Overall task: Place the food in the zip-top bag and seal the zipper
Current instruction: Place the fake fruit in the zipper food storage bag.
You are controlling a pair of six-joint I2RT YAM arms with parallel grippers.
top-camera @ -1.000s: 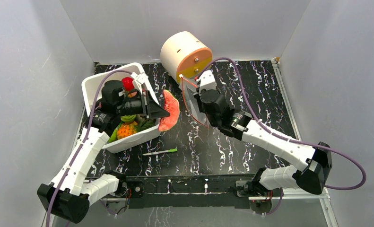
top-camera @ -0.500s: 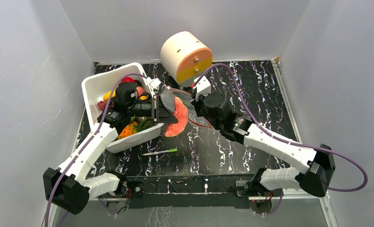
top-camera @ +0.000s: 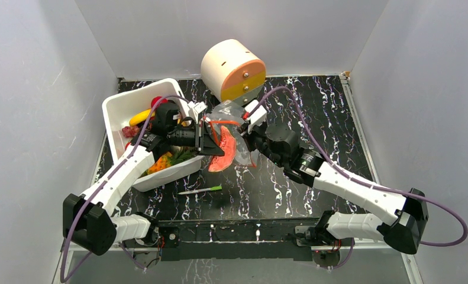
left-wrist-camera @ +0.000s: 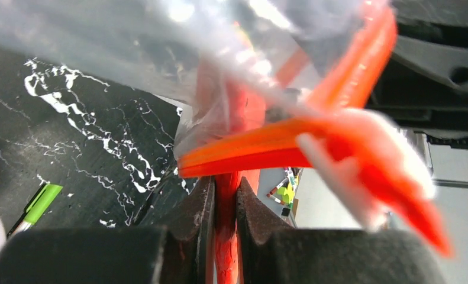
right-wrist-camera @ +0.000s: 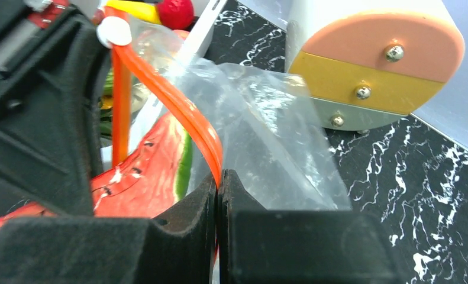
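My left gripper (top-camera: 212,145) is shut on a red watermelon slice (top-camera: 225,152) with a green rind, held upright just right of the bin. In the left wrist view the jaws (left-wrist-camera: 225,184) pinch the slice (left-wrist-camera: 226,236) under the zipper (left-wrist-camera: 261,151). My right gripper (top-camera: 245,134) is shut on the red-orange zipper (right-wrist-camera: 178,106) of the clear zip-top bag (top-camera: 227,112); its jaws (right-wrist-camera: 218,176) are closed on the strip. The bag (right-wrist-camera: 267,136) hangs open and the slice (right-wrist-camera: 142,177) sits at its mouth. More toy food (top-camera: 160,161) lies in the bin.
A white bin (top-camera: 120,105) stands at the left, under my left arm. A round cream-and-orange drawer unit (top-camera: 233,70) stands at the back, just behind the bag. A thin white-and-green stick (top-camera: 200,190) lies on the black marbled table near the front.
My left gripper has lowered the watermelon slice to the bag's mouth. My right gripper has brought the bag toward it, mouth opened.
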